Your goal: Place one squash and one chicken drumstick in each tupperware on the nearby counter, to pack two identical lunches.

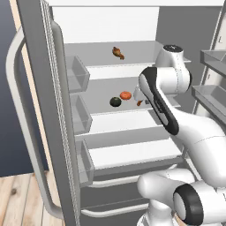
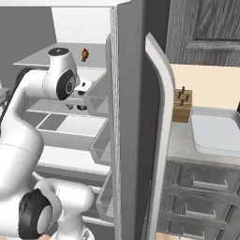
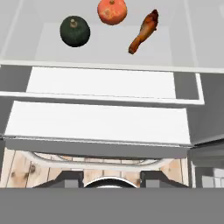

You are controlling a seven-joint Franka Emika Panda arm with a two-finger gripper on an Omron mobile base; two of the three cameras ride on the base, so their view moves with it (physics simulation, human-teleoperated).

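Left base view: behind arm, facing open fridge (image 1: 132, 26) head-on, shelves centre frame. Right base view: from other side, fridge door (image 2: 136, 117) edge mid-frame, counter (image 2: 187, 145) at right. Hand view: close, looking down over shelf edges. All share fridge shelves.

You had two round squashes, one dark green (image 3: 75, 31) and one orange-red (image 3: 112, 11), and two glossy orange-brown drumsticks (image 3: 143, 32) (image 1: 118, 53).

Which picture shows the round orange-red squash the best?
The hand view: the round orange-red squash sits big and unblocked on the fridge shelf, beside the dark green squash. The left base view shows it small and far. In the right base view I cannot find it.
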